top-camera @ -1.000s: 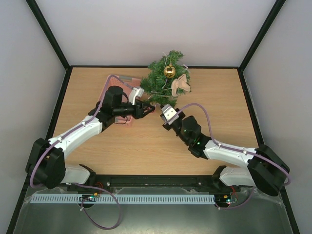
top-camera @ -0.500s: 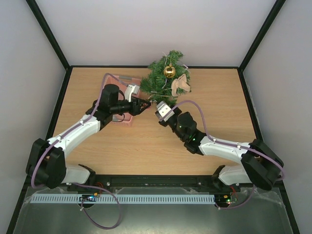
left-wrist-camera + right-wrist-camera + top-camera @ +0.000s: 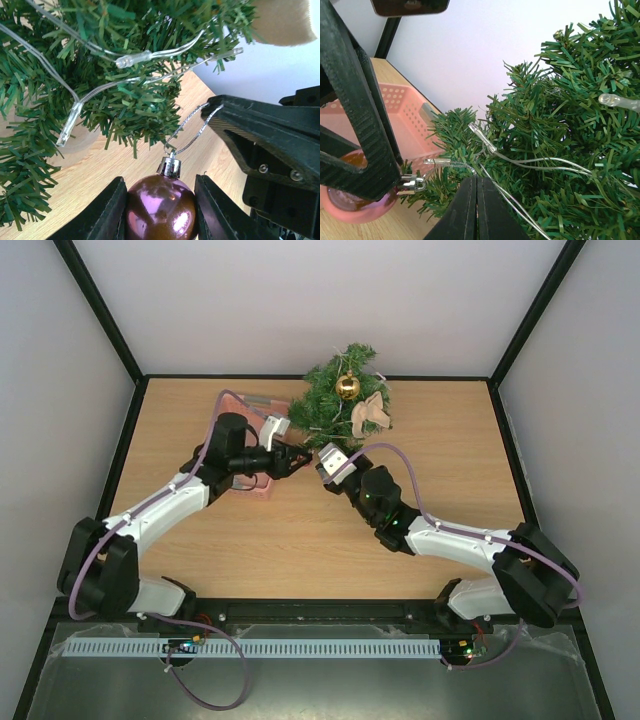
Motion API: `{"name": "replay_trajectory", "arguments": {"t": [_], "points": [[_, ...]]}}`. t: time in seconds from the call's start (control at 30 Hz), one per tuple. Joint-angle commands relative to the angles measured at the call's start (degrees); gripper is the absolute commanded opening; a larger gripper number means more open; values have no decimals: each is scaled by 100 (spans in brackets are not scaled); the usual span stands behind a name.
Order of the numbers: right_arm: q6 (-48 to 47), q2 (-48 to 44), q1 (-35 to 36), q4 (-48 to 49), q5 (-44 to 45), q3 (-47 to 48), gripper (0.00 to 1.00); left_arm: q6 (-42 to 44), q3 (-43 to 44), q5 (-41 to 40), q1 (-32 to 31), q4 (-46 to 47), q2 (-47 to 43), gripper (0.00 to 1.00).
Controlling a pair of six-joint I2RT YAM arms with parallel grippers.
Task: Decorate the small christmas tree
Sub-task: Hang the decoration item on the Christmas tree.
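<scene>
The small christmas tree (image 3: 335,405) is set at the far edge of the table (image 3: 450,470), about in the middle, close to the back wall (image 3: 320,300). A gold ball (image 3: 347,386) and a beige ornament (image 3: 368,413) are hung on it. A clear string of little lights (image 3: 135,59) is wound through the green branches.

A purple ball (image 3: 160,212) is clamped between the two fingers of the left gripper (image 3: 298,458). It is held just under the lowest branches, on the near left side of the tree. Only a small gap is seen between the ball's silver cap (image 3: 170,167) and the needle tips above it.

A thin silver loop (image 3: 192,127) is fixed to the cap. It is stretched up and sideways to the tip of the right gripper (image 3: 476,187). The jaws of that gripper are pressed together, and the end of the loop is pinched there.

The two grippers are set almost tip to tip, and very little room is left between them and the tree. A pink basket (image 3: 395,117) is seen just left of the tree, partly hidden by the left arm.

Wide bare wood is left on the right side of the table and in front of both arms. The table is closed in by a black rim (image 3: 440,377) and pale walls on three sides.
</scene>
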Motion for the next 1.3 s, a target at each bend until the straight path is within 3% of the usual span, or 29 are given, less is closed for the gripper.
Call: {"name": "replay_trajectory", "arguments": {"t": [0.0, 1.27], "points": [[-161, 5, -22, 28, 159, 21, 2, 93, 74, 92, 31, 158, 99, 33], [-471, 50, -153, -286, 127, 132, 2, 14, 268, 82, -21, 367, 282, 34]]}}
